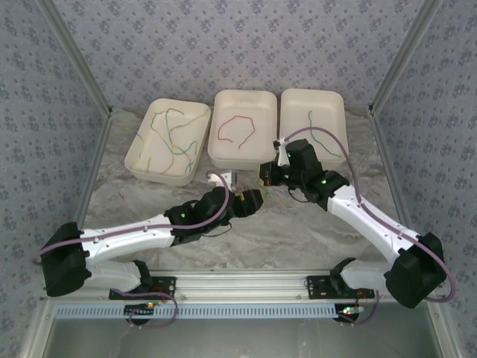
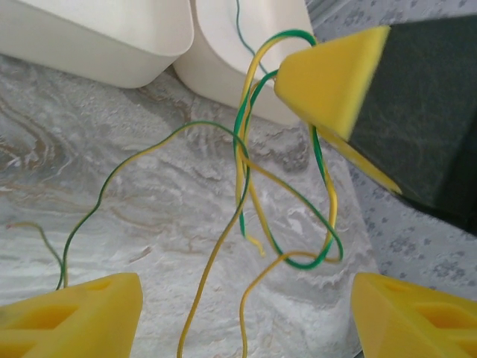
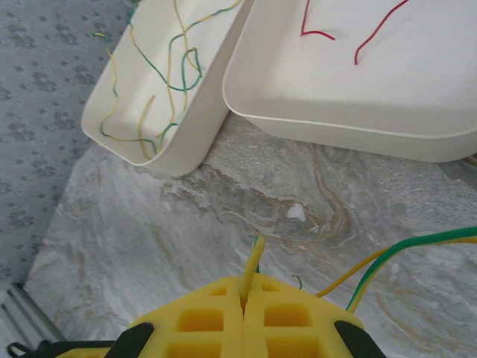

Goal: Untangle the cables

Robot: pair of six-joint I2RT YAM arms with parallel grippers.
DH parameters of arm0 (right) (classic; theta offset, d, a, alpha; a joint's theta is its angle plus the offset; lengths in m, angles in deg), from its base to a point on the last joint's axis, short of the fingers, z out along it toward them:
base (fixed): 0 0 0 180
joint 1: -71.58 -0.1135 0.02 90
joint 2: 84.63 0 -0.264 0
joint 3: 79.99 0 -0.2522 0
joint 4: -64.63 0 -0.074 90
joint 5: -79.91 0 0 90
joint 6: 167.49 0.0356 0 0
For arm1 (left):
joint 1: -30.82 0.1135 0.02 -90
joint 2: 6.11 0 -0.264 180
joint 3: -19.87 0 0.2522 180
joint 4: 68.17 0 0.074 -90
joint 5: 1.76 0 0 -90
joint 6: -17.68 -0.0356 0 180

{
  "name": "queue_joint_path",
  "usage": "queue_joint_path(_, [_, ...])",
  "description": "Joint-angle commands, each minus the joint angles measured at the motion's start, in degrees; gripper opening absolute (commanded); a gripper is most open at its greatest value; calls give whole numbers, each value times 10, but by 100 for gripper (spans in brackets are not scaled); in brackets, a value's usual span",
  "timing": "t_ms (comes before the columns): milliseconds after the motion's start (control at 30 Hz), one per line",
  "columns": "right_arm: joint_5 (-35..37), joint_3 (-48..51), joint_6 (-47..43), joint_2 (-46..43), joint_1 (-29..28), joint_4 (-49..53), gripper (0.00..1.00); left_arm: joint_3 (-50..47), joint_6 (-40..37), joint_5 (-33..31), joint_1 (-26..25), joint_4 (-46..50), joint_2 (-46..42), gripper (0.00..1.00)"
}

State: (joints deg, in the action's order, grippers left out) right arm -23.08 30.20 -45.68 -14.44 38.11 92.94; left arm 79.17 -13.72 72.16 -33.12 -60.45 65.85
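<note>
1. Both arms are bolted at the near edge of the marbled table. The left arm lies low and reaches right toward the centre. The right arm slants in from the other side, its wrist bent toward the left.
2. The left claw stands wide open, its yellow fingers far apart, and grips nothing. Loose strands pass through the gap between them.
3. The cables, a green and yellow tangle, hang between the two claws over the table near its centre. Their loops cross one another, and one green and yellow strand trails off to the left.
4. The right claw is pressed fully closed on the cables. A yellow and green end is pinched between its fingers and sticks out past them. Seen from the left wrist, its tip holds the top of the tangle.
5. Just beyond the claws, three white trays sit in a row, touching. The left tray holds green and yellow cables, the middle tray a red cable, and the right tray a green cable.
</note>
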Motion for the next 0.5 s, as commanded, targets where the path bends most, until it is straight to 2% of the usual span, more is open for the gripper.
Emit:
queue_joint_path(0, [-46, 6, 32, -18, 10, -24, 0, -7, -3, 29, 24, -71, 13, 72])
queue_joint_path(100, [-91, 6, 63, -19, 25, -34, 0, -17, -37, 70, 49, -105, 2, 70])
queue_joint_path(200, [-133, -5, 80, -23, 40, -30, 0, -2, -88, 124, 80, -83, -17, 68])
queue_joint_path(333, [-167, -23, 86, -23, 53, -17, 0, 8, -143, 236, 136, -75, -34, 66])
queue_joint_path(467, [-207, -32, 92, -18, 70, -33, 0, 66, -224, 335, 164, -9, -12, 60])
